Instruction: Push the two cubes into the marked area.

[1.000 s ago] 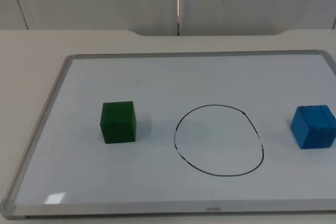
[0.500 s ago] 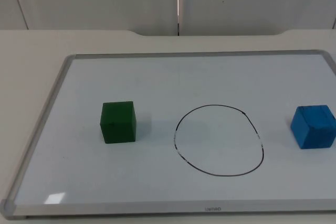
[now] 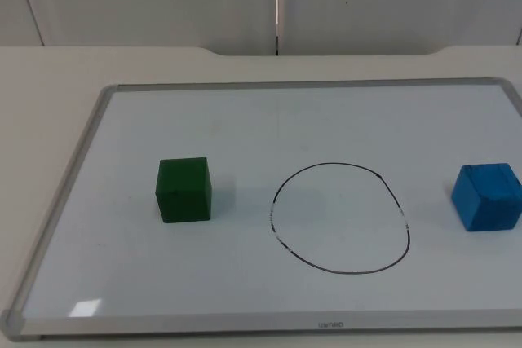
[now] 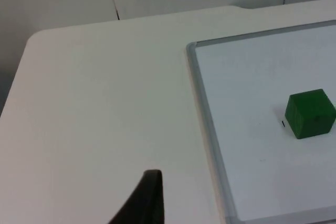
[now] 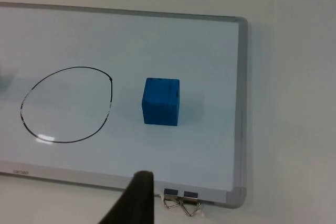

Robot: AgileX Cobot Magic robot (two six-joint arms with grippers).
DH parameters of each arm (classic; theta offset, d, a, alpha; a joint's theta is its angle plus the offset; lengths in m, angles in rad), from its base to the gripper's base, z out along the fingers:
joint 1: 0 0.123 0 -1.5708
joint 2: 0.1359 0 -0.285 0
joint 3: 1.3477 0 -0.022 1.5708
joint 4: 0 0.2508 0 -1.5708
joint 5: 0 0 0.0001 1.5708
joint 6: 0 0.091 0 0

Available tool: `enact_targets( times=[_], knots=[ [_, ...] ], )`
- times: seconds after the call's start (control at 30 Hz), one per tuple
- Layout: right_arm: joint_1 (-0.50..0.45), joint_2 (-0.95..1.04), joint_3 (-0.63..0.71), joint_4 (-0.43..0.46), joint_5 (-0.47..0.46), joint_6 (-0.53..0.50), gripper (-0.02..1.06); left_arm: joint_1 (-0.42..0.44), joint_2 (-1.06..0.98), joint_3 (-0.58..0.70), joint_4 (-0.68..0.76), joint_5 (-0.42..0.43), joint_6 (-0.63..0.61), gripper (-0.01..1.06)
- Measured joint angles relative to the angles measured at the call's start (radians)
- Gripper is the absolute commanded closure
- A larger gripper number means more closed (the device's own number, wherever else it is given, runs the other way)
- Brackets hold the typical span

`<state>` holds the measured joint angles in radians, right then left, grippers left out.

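Nothing moved since a second ago: same places for both cubes, same ring, no arm over the board.

Landmark: the drawn ring [image 3: 340,218] on the whiteboard [image 3: 245,120], an irregular black oval, a little right of the board's middle and nearer its front edge. Inside the ring: bare board, neither cube. Green cube [image 3: 183,190] well apart from the ring on its left side, flat on the board, not touching the line. Blue cube [image 3: 488,196] well apart from the ring on its right side, also flat, close to the board's right frame. Both cubes roughly level with the ring's middle.

Open board between each cube and the ring, with a straight path from either side. Wide bare board behind the ring up to the far frame; a narrower strip between the ring and the near frame. Grey frame round the board, board lying on the white desk [image 4: 94,103]. Two binder clips [image 5: 181,203] at the near frame, on the blue cube's side of the ring.

Left tool [image 4: 142,200] over bare desk, outside the board's frame, on the green cube's side of the ring; width between fingers: cannot tell. Right tool [image 5: 134,200] at the near frame, between ring and blue cube but clear of both; spread likewise cannot tell.
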<state>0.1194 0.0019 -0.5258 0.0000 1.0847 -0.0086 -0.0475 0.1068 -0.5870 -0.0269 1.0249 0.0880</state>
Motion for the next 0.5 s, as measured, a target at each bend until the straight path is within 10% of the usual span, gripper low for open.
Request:
enact_targets(
  times=[0.5],
  knots=[
    [0.0, 0.0, 0.0, 0.0, 0.0, 0.001, -0.01, 0.0, 0.121, 0.0, -0.046, -0.097, 0.011, 0.09]
  ],
)
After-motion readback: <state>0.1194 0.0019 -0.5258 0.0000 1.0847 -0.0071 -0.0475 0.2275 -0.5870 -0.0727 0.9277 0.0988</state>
